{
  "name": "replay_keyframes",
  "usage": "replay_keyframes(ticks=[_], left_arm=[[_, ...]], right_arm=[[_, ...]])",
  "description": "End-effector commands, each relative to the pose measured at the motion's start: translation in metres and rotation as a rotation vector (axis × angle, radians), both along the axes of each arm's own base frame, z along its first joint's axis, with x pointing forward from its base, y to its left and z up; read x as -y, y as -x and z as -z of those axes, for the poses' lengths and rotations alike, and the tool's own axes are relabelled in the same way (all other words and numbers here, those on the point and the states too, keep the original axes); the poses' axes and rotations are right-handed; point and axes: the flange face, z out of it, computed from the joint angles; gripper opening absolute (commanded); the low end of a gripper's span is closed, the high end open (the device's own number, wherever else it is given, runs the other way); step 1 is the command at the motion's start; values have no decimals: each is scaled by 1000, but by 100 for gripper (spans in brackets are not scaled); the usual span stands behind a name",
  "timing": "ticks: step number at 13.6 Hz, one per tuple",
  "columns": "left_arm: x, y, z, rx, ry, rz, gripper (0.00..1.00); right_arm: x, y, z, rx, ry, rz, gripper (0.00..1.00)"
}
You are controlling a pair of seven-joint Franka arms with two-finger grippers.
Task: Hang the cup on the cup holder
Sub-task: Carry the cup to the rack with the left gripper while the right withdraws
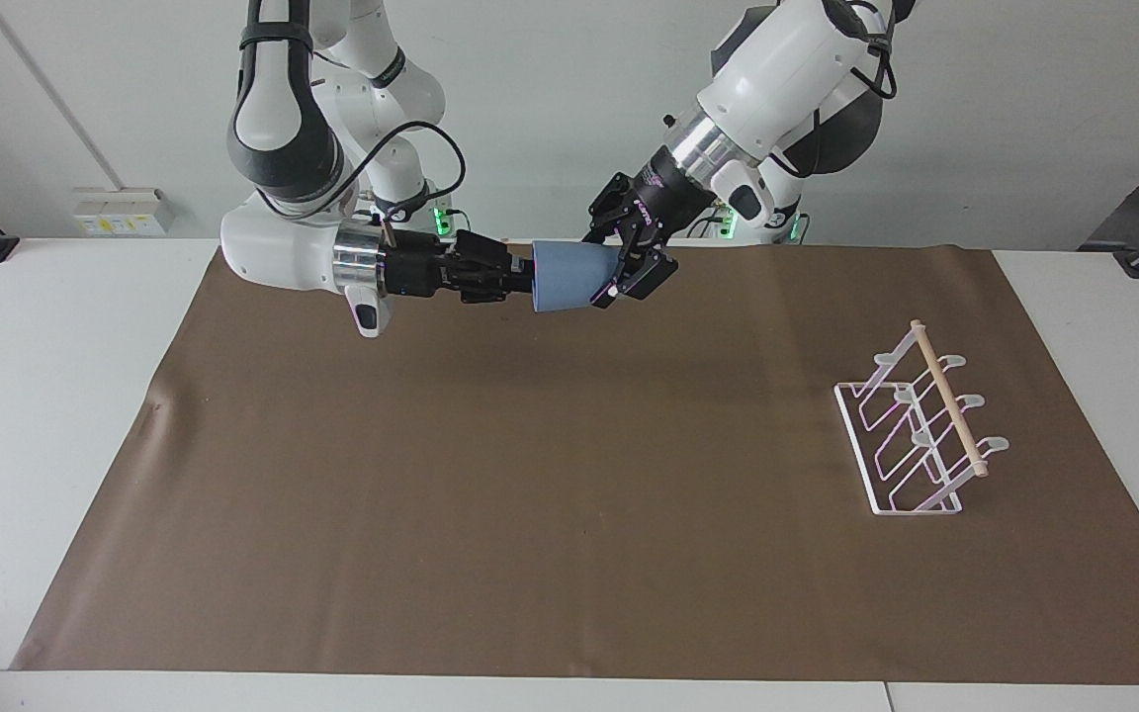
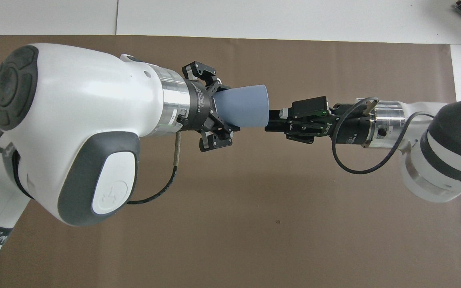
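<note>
While your left gripper [image 1: 619,275] clamps the light-blue tapered plastic cup [image 1: 569,278] mid-handover, your right gripper [image 1: 520,280] loosens at its rim; carry it to the white wire cup holder [image 1: 916,427].

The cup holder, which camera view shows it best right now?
The facing view. There the cup holder stands in full on the brown mat toward the left arm's end of the table, with its white wire prongs and wooden dowel plain to see. The overhead view shows nothing of it.
</note>
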Motion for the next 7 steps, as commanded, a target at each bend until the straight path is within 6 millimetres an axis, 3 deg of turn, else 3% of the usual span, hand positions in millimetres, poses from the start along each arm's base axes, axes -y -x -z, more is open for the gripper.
replay_keyframes(ticks=[1,2,3,5,7], left_arm=[[-7,7,3,31,-85,31,0],[-12,8,5,64,-151,94,0],[-17,10,9,87,-229,156,0],[-27,13,11,124,-376,237,0],[-41,11,18,152,-466,282,0]], right_arm=[[21,-1,-1,9,82,8,52],[31,-4,-4,29,135,-1,67],[41,-6,-7,46,190,-10,71],[56,-10,-14,87,302,-27,100],[68,-15,-15,137,457,-23,100]])
